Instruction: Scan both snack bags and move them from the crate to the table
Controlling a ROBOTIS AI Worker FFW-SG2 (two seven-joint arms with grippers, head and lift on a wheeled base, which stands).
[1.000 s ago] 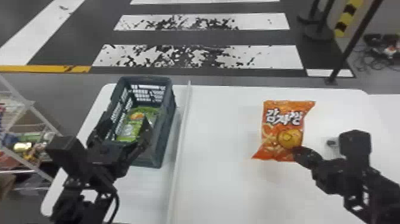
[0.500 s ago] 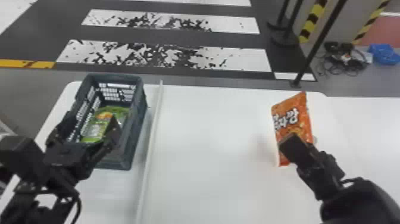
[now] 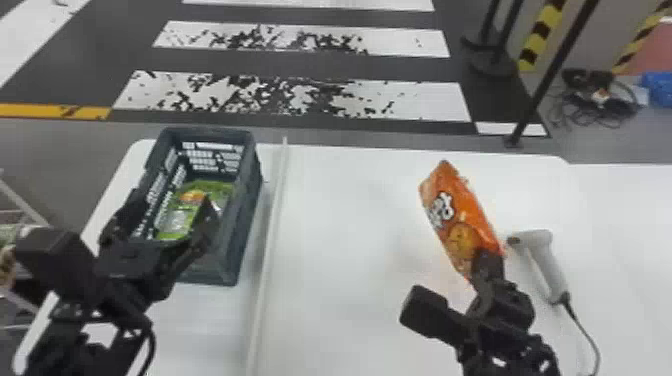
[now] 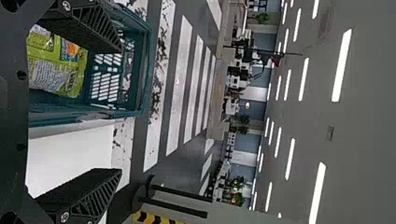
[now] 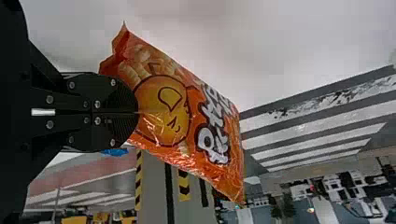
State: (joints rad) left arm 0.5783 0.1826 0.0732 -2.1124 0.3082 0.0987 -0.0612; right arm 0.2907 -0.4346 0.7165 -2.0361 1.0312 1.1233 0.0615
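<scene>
Right black gripper [image 3: 488, 261] pinches one glossy orange snack bag [image 3: 457, 220] above the white table [image 3: 340, 260]; left black gripper [image 3: 167, 212], two fingers spread, is by one dark-green plastic crate [image 3: 246, 215] holding one green snack bag [image 3: 182, 217]. One gray handheld scanner [image 3: 542, 257] lies tabletop.

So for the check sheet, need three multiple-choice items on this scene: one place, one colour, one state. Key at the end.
1. Where is the green bag?
A) beside the scanner
B) in the crate
C) in the right gripper

2. Colour of the held bag?
A) orange
B) blue
C) white

3. State of the left gripper?
A) shut on the green bag
B) shut, empty
C) open

Key:
1 B: it lies within the crate's walls.
2 A: orange wrapper shows beyond the right gripper's fingers.
3 C: its fingers stand wide apart.
</scene>
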